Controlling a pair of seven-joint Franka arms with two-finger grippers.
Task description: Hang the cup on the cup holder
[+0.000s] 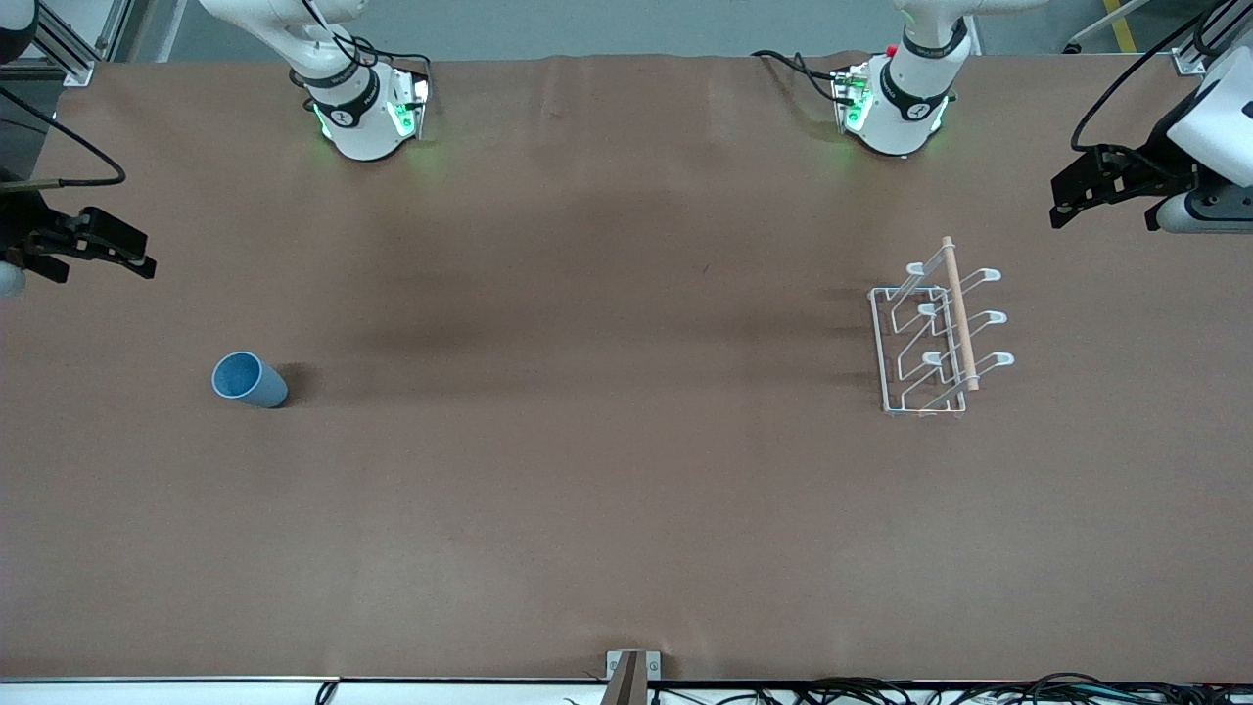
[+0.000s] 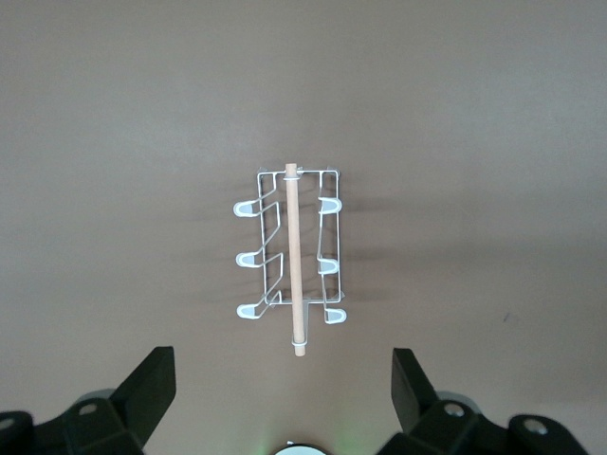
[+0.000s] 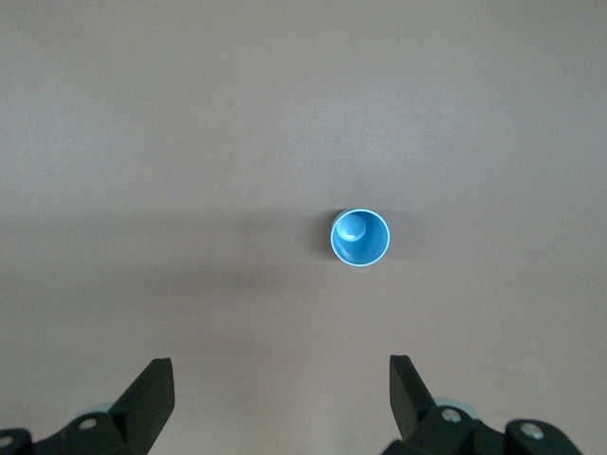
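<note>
The cup (image 1: pixel 250 380) is a light-blue tumbler standing upright, mouth up, on the brown table toward the right arm's end. It also shows in the right wrist view (image 3: pixel 360 237). The cup holder (image 1: pixel 940 338) is a white wire rack with a wooden rod, standing toward the left arm's end; it also shows in the left wrist view (image 2: pixel 292 256). My right gripper (image 1: pixel 137 257) hangs open and empty high over its end of the table, apart from the cup (image 3: pixel 282 372). My left gripper (image 1: pixel 1062 204) hangs open and empty high over its end, apart from the holder (image 2: pixel 285 365).
The two arm bases (image 1: pixel 362 117) (image 1: pixel 896 108) stand along the table edge farthest from the front camera. A small metal bracket (image 1: pixel 631 674) and cables (image 1: pixel 881 690) sit at the nearest edge. Brown table (image 1: pixel 587 441) lies between cup and holder.
</note>
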